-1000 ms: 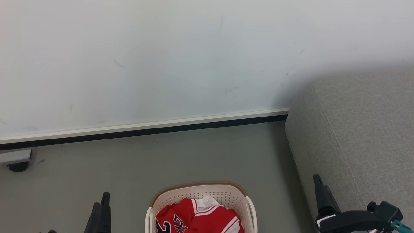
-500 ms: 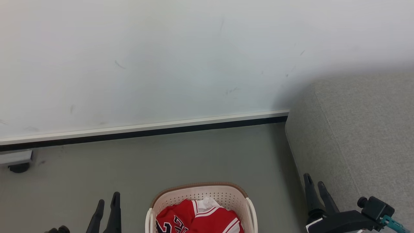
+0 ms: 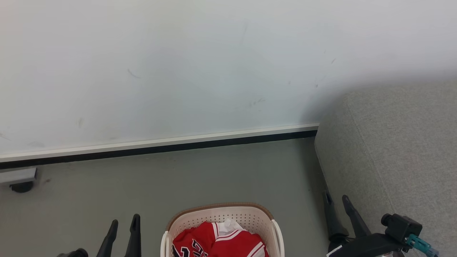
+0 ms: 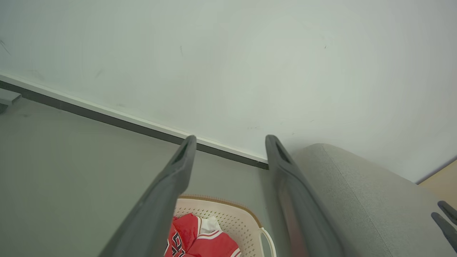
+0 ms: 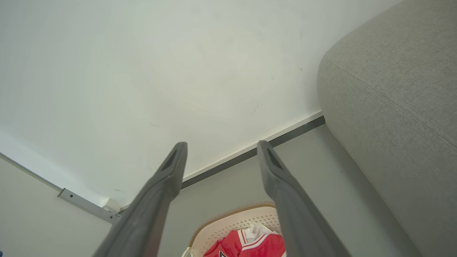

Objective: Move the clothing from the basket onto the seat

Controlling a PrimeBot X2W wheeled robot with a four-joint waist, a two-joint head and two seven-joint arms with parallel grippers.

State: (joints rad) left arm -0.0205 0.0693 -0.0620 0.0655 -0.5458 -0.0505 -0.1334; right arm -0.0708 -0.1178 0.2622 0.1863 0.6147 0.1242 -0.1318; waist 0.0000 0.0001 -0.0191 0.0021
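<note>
Basket (image 3: 250, 215) sits on floor (image 3: 200, 178), centre, at near edge of head cam, near part cut off. Clothing (image 3: 228, 244) lies in it: a red heap w/ white stripes, black white-edged lettering on its left part, a white bit at far side. Can't tell no. of pieces. Seat (image 3: 400, 150) is right of basket, apart from it w/ a strip of floor between; far end against wall (image 3: 178, 71).

I see L gripper (image 3: 125, 219) left of basket over floor. Its fingers (image 4: 171, 185) are spread in L wrist cam, nothing between them. R gripper (image 3: 336, 196) is right of basket, by seat's left side face, jaws likewise apart and empty per R wrist cam. Neither touches basket or clothing.

Skirting (image 3: 178, 144) runs along wall foot; castor (image 3: 21, 186) far left.
</note>
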